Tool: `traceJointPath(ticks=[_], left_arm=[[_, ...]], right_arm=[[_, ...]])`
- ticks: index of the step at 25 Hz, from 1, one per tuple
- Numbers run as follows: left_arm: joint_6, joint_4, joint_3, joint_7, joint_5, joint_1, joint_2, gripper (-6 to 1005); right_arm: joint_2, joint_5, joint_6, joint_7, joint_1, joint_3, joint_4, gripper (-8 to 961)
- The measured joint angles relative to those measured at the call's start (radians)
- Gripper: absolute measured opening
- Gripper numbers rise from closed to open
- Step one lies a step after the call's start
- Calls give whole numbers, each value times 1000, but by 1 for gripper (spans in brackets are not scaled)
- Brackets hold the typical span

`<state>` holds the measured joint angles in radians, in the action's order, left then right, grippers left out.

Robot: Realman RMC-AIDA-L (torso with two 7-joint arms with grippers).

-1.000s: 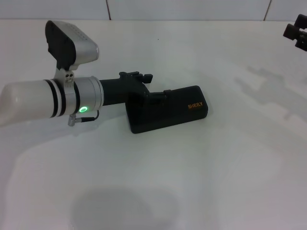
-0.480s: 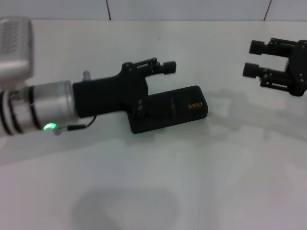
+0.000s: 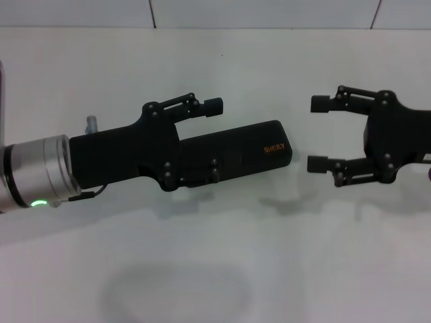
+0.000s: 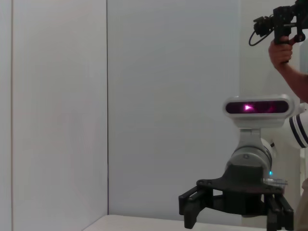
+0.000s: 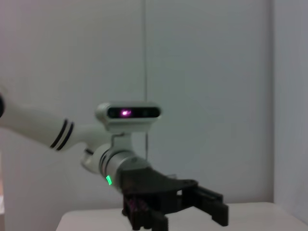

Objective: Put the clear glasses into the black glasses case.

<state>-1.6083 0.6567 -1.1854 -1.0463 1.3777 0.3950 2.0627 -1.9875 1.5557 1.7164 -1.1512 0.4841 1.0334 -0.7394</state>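
Observation:
The black glasses case point(image 3: 250, 152) lies shut on the white table, its orange lettering point(image 3: 275, 148) toward the right end. The clear glasses are out of view. My left gripper point(image 3: 213, 141) reaches in from the left, open and raised over the case's left half, its lower finger overlapping the dark lid. To the right of the case my right gripper point(image 3: 315, 133) is open and holds nothing, its fingertips a short way from the case's end. The left wrist view shows the right gripper point(image 4: 236, 214) facing it. The right wrist view shows the left gripper point(image 5: 180, 207).
The white table point(image 3: 222, 256) spreads wide in front of the case, with a tiled wall edge point(image 3: 202, 13) behind it. A person's hand holding a black device point(image 4: 284, 33) appears high in the left wrist view, far behind the robot.
The left gripper has lifted off the case's left end and drawn back, its fingers still spread. The right gripper has come in from the far right edge to beside the case.

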Motion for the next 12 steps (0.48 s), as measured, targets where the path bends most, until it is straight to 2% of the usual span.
traceJointPath(ticks=[4,12], left_arm=[[-1,-1,0,15,3,-1,1,794],[-3,-2,4,35,3,-2,6,794]], right_arm=[[-5,11,-19,12,8,5,2,888],[-9,24,-35,21,11,14,0,888]])
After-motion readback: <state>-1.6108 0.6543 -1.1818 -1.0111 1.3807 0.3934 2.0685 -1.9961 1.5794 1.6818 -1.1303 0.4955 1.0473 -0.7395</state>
